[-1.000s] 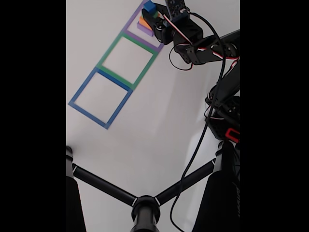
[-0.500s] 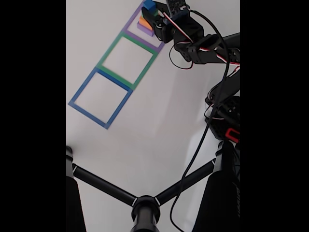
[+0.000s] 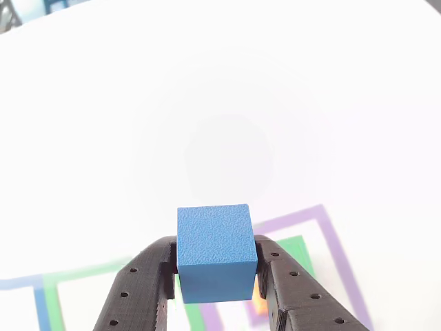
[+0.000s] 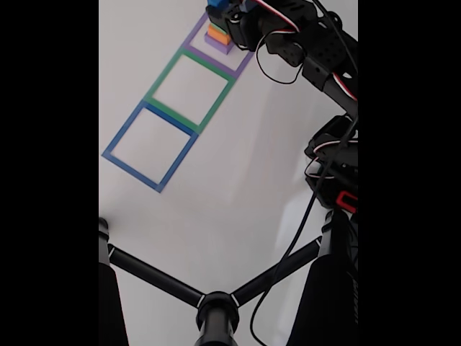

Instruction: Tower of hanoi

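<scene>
**Ana:** Fixed view first: what is different from a second ago?

**Ben:** The arm has swung up and away, so the end effector [image 4: 222,13] now sits at the top edge of the frame with the blue cube [image 4: 215,9], higher above the stack [image 4: 218,38] than before. The orange and purple blocks stay in the purple square [image 4: 193,45].

**Ana:** Meaning for the puzzle?

**Ben:** I judge the smallest piece is lifted clear and ready to carry to another square; the green square [image 4: 160,86] and blue square [image 4: 115,142] both lie bare on the bench [image 4: 238,180].

**Ana:** And the grip?

**Ben:** The other view shows the end effector [image 3: 215,289] pinching the blue cube [image 3: 216,252] between both fingers.

**Ana:** Anything unclear?

**Ben:** The cube is cropped at the fixed view's edge, and glare washes out much of the bench.
</scene>
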Robot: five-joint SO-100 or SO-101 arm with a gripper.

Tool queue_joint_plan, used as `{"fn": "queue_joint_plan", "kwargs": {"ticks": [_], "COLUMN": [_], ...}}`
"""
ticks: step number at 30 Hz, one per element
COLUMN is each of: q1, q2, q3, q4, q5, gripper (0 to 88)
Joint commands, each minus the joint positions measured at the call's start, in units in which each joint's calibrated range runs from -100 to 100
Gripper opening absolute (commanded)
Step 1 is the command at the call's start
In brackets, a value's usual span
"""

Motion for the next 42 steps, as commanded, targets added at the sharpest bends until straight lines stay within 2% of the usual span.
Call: {"fn": "queue_joint_plan", "kwargs": {"ticks": [1, 5, 12, 23, 26, 32, 37, 42], "q1": [-2.9, -5.97, -10.86, -15.94, -16.61, -16.52, -16.42, -14.51], "q2": [-5.56, -7.18, -9.36, -4.19, -5.4, -5.4, -1.53, 7.44], "q3": [-17.74, -28.28, -35.28, -30.55, -20.19, 2.9, 21.45, 32.08], "q4": [24.08, 36.55, 44.89, 42.3, 32.74, 6.51, -20.62, -44.18], "q5": [0.39, 0.39, 0.39, 0.39, 0.39, 0.39, 0.39, 0.39], "gripper": [3.9, 3.9, 3.9, 3.9, 4.1, 3.9, 4.0, 4.0]}}
